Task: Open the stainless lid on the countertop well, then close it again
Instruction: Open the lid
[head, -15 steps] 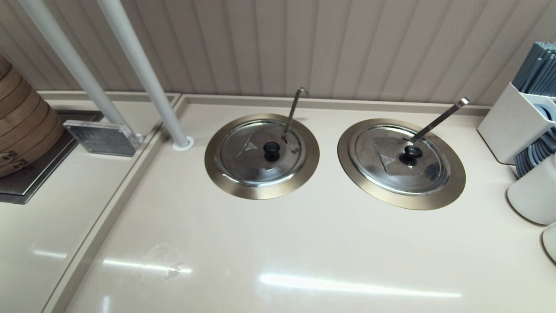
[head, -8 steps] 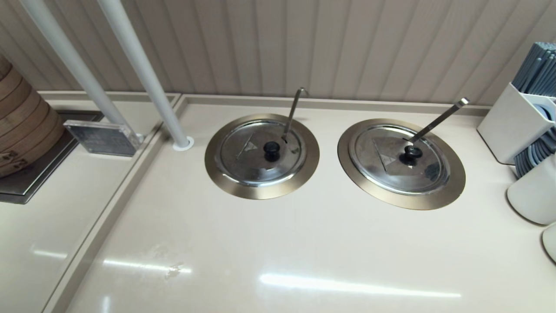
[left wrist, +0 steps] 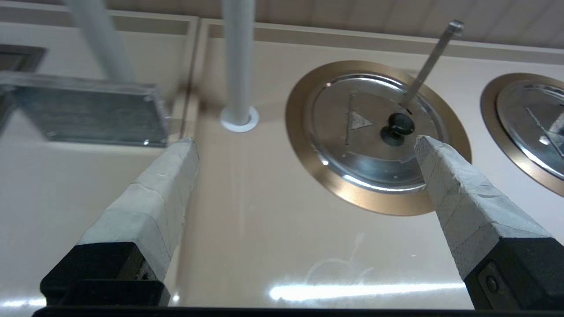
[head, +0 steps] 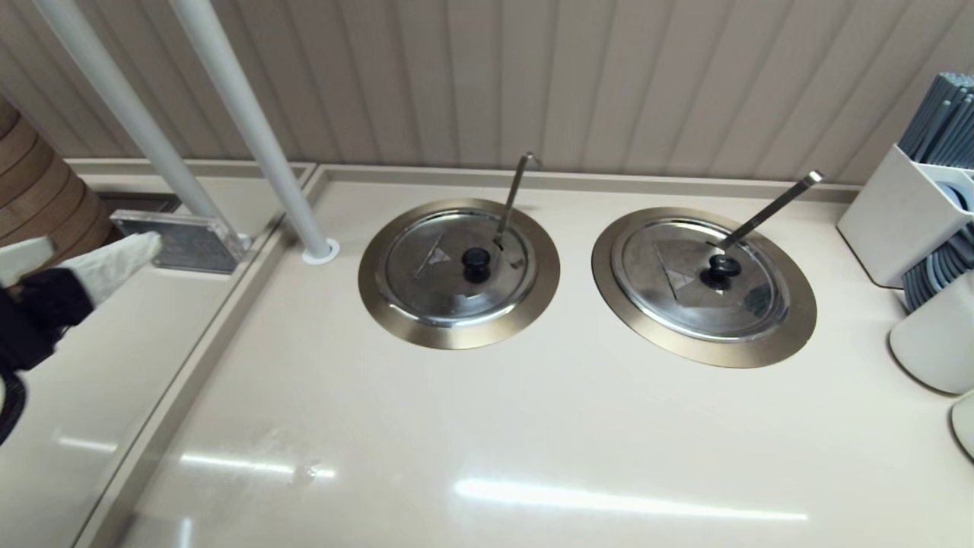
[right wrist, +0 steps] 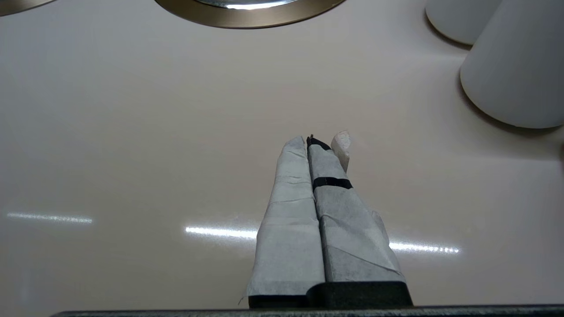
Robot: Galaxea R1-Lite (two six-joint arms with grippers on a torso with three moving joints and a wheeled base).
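The lid [head: 457, 266] sits shut on the well [head: 388, 304], ladle [head: 514, 194] through its notch. The left gripper [left wrist: 304, 145], fingers spread wide, hangs left of the lid; centre them on the knob [head: 476, 261], probably lifting clear of the ladle. The right gripper [right wrist: 313, 145] rests pressed closed, well away from the lid.

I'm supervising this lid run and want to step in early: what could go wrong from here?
1. Two near-identical lids sit side by side; the open left gripper might head for the other lid instead of the stainless lid.
2. The hook-ended ladle handle rises right beside the black knob, so a finger could snag it.
3. The white pole stands near the approach path.
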